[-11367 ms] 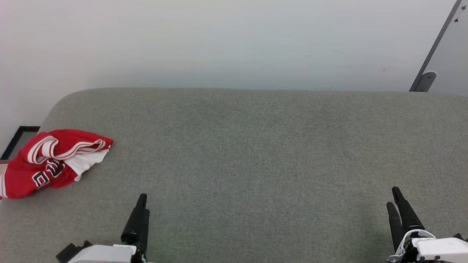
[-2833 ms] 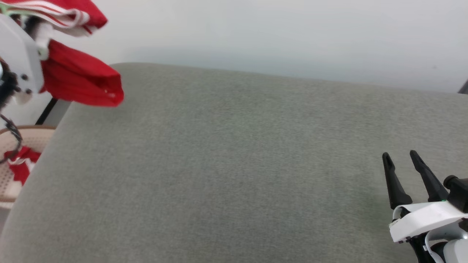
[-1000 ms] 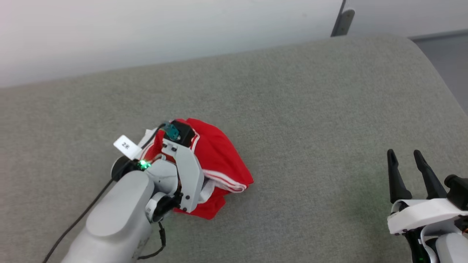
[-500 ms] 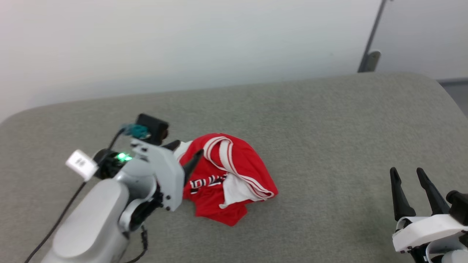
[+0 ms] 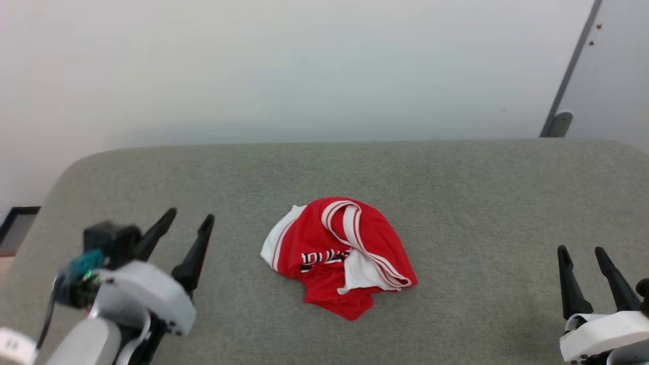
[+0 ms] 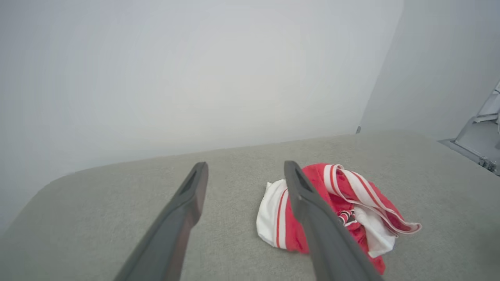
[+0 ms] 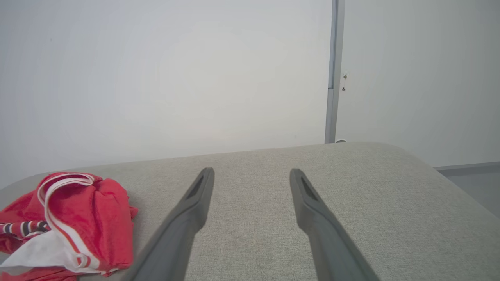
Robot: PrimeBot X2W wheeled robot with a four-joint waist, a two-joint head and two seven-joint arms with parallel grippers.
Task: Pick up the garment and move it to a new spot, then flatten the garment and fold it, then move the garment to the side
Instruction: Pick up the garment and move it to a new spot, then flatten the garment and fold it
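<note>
Desk [image 5: 456, 203]: grey fabric top that carries the garment.
Garment [image 5: 334, 243]: red jersey in a crumpled heap, mid-desk. Between the two sets of fingers, ahead and right of the left ones, well apart from the right ones. Striped trim loop on top, white sleeve bunched under it.
Left fingers [image 5: 196, 248]: spread, nothing held, clear of the cloth. Garment beside and partly behind the right finger in the left wrist view [image 6: 343, 203].
Right fingers [image 5: 570, 284]: spread, nothing held, bare desk between them. Garment off to their left in the right wrist view [image 7: 70, 218].
Change: a second ago left fingers sat on the heap. Half a second ago open at its edge, now backed off. Heap shape same as on release. Right fingers spread all along, no part in it.
Meaning: move to the new spot looks done. Flattening not started, probably next. Layers tangled, so likely a two-arm job of finding hem or shoulders first.
Lettering [image 5: 324, 257]: black, white-outlined, only a strip showing in the folds, can't be read.
Tag [image 5: 10, 345]: white, on the left arm, too blurred to read.
</note>
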